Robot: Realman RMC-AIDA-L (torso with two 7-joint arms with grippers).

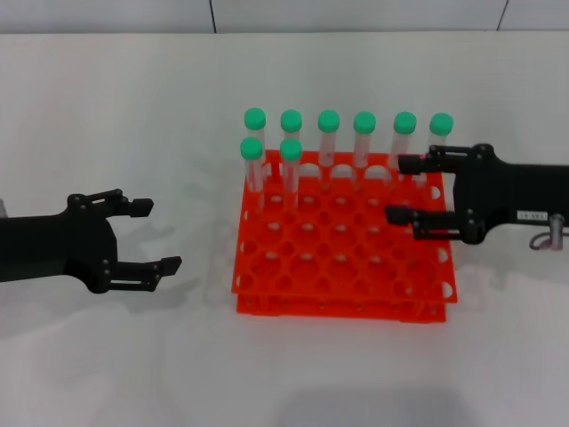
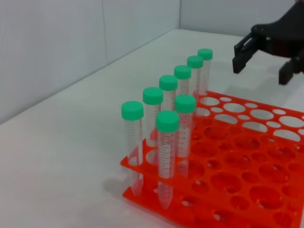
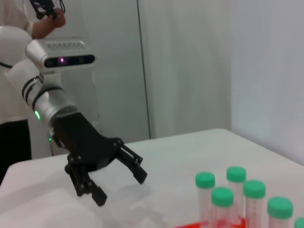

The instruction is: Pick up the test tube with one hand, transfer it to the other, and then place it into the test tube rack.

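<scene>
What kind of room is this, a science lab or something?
Probably a robot test bench set up like a lab. A bright orange-red plastic rack holds green-capped clear plastic tubes on a plain white table, with the open black left gripper and right gripper on either side.

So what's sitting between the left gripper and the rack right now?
Nothing: in the head view only bare white table separates the open left gripper from the orange-red rack's near edge. The tubes stand in the rack itself.
</scene>
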